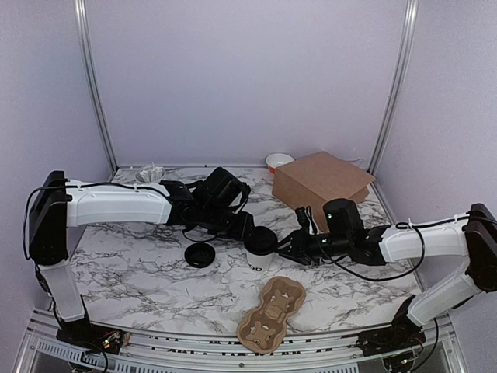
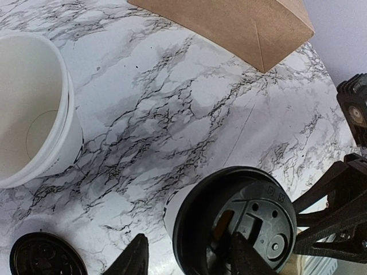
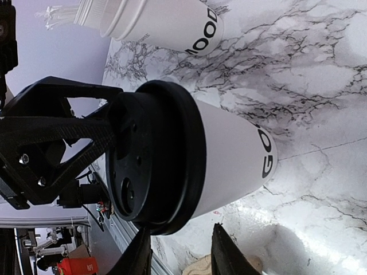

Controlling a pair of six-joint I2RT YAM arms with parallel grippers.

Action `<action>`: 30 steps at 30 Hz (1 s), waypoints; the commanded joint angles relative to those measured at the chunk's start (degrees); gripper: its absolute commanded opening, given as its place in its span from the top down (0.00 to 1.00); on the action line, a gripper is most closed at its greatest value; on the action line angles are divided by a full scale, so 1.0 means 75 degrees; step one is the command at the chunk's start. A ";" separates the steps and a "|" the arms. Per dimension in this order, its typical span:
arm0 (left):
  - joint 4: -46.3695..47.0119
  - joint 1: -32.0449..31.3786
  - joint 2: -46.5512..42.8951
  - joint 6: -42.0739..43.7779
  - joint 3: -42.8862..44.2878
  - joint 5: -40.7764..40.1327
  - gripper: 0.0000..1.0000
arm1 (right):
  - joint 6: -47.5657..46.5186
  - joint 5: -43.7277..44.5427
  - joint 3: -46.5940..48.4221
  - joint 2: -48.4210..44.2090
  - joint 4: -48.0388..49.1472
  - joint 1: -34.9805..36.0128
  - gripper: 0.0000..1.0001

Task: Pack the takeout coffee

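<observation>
The takeout coffee [image 1: 260, 258] stands mid-table, a white paper cup with black lettering [image 3: 235, 154] and a black lid [image 2: 229, 217] on top. My left gripper [image 1: 250, 230] hovers over it from the left and is open [image 2: 189, 252]. One of its fingers [image 2: 246, 255] rests on the lid's top, while the other hangs clear of the cup's outer side. My right gripper [image 1: 289, 247] sits just right of the cup. It is turned on its side and partly open [image 3: 180, 243], its tips just short of the cup wall with nothing between them.
A second, lidless white cup [image 2: 28, 109] stands left of the coffee, with a loose black lid [image 1: 200, 254] nearby. A tan cardboard carrier [image 1: 272, 313] lies near the front edge. At the back are a brown box [image 1: 320, 183], a small white bowl [image 1: 279, 161] and a canister of sticks [image 1: 151, 175].
</observation>
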 commanded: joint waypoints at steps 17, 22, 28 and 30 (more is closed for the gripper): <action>-0.0485 -0.0340 -0.0088 -0.0976 0.0229 -0.0698 0.56 | 0.0271 0.0044 0.0301 -0.0162 0.0319 0.0073 0.66; -0.0499 -0.0377 -0.0138 -0.1268 0.0372 -0.0629 0.56 | 0.0279 0.0135 0.0271 -0.0257 0.0242 0.0062 0.66; -0.0484 -0.0410 -0.0150 -0.1609 0.0482 -0.0526 0.56 | 0.0244 0.0154 0.0383 -0.0087 0.0218 0.0035 0.66; -0.0486 -0.0421 -0.0171 -0.1699 0.0472 -0.0508 0.56 | 0.0213 0.0115 0.0448 -0.0004 0.0206 -0.0014 0.66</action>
